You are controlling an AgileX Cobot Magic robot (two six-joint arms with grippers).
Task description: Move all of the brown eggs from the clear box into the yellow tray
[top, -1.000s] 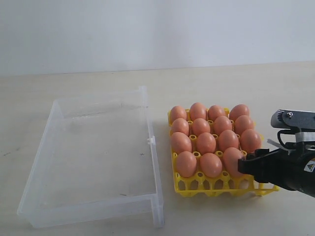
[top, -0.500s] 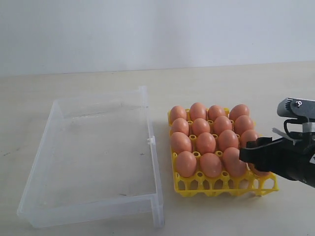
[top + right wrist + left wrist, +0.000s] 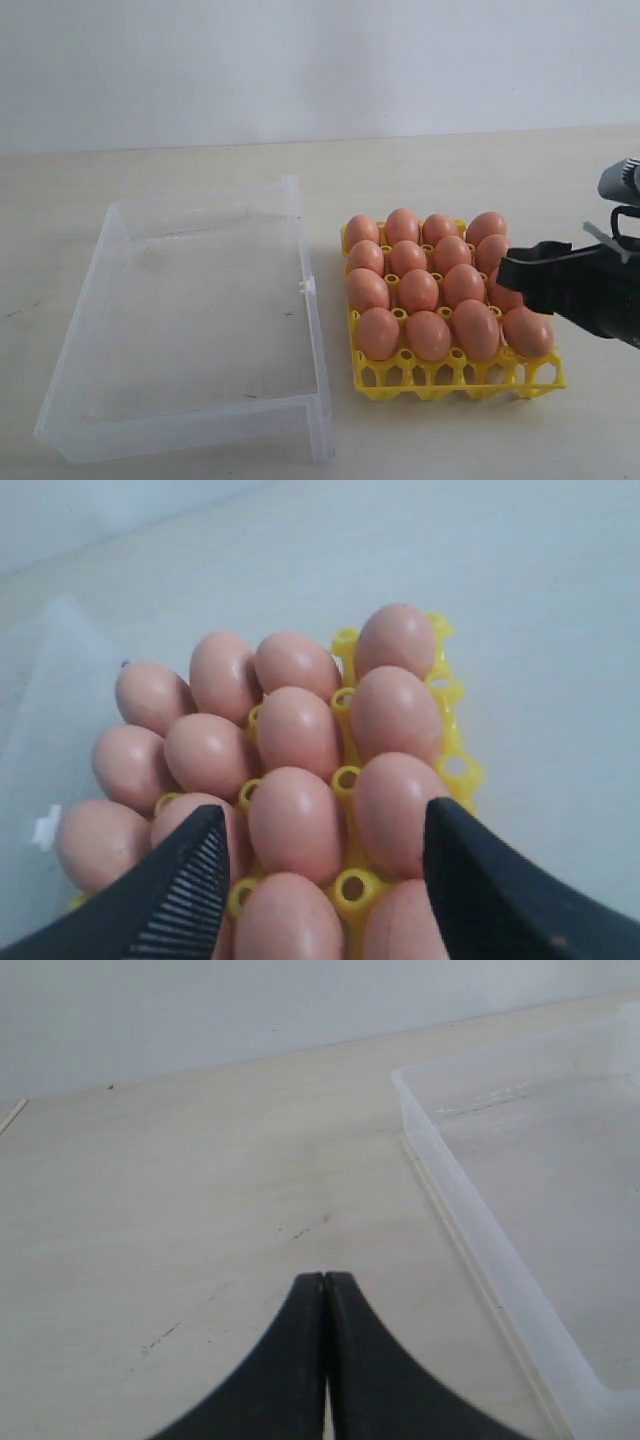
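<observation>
Item: brown eggs (image 3: 418,291), seated in the yellow tray (image 3: 440,385); every visible cell is filled.
Clear box (image 3: 190,430): beside the tray, no eggs in it.
Right end effector (image 3: 322,825): fingers apart, empty, over the tray's outer edge.
Left end effector (image 3: 325,1278): fingers together, above the tabletop (image 3: 450,170).
Handling: task looks complete; lift the right end effector straight up without brushing the eggs.

Right gripper (image 3: 518,272) now higher, rightward, off the corner egg (image 3: 527,332).
</observation>
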